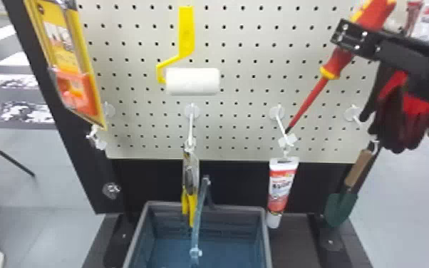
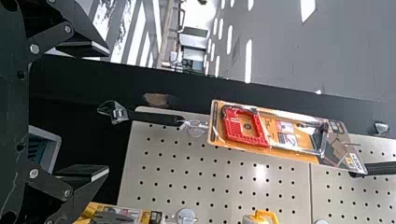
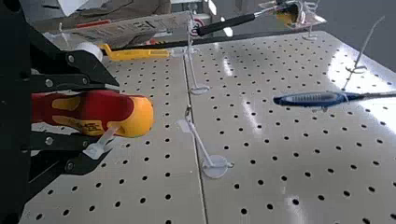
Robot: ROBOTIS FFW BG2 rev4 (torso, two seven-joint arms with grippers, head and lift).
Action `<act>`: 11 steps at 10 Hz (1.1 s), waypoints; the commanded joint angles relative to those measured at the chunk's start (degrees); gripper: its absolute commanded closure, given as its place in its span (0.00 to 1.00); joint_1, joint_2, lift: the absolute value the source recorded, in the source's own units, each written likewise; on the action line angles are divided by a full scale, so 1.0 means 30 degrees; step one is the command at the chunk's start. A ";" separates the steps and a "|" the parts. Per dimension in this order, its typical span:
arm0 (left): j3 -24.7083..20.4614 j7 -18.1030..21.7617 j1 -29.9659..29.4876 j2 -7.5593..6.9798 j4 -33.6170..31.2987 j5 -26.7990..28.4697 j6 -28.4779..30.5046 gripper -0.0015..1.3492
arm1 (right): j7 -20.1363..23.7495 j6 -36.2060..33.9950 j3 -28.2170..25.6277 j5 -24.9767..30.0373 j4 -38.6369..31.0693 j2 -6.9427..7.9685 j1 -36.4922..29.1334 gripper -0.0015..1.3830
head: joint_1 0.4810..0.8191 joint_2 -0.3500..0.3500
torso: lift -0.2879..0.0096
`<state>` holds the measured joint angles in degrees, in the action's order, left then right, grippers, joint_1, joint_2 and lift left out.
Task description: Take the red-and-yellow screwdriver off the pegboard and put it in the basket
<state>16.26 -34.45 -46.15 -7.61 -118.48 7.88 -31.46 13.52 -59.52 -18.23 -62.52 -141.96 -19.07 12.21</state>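
Note:
In the head view my right gripper (image 1: 349, 41) is shut on the handle of the red-and-yellow screwdriver (image 1: 335, 60) at the upper right; its shaft slants down left, the tip close to the hook above the white-and-red tube. The right wrist view has the screwdriver's yellow handle end (image 3: 140, 116) sticking out of the right gripper (image 3: 100, 114), a small white tag beside it. The basket (image 1: 206, 206) stands at the bottom centre of the head view. My left gripper (image 2: 95, 114) is open, with nothing between its fingers, off the pegboard (image 2: 224, 186).
Pliers (image 1: 190, 178) hang over the basket, with a raised handle beside them. The tube (image 1: 282, 189), a trowel (image 1: 342, 206) and gloves (image 1: 399, 114) hang to the right. A paint roller (image 1: 192, 81) and a packaged tool (image 1: 69, 64) hang at upper left.

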 commanded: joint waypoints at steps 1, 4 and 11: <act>0.0029 0.0000 -0.0008 0.0016 0.0000 -0.0049 0.0000 0.29 | 0.0004 0.0415 -0.0104 -0.0018 0.0137 0.0877 -0.1129 0.88 | 0.20 0.50 | 0.63; -0.0029 0.0000 -0.0090 0.0163 0.0093 -0.0108 -0.0029 0.29 | 0.0004 0.0971 -0.0543 -0.0047 0.0231 0.1931 -0.3343 0.88 | 0.20 0.50 | 0.63; 0.0000 0.0000 -0.0090 0.0309 0.0328 -0.0254 -0.0205 0.29 | 0.0004 0.3550 -0.0045 0.0304 0.2106 0.4041 -0.7322 0.88 | 0.20 0.50 | 0.63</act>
<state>16.26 -34.45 -46.42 -6.67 -117.51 7.17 -31.98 13.53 -50.14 -18.89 -61.81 -136.11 -7.50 -8.71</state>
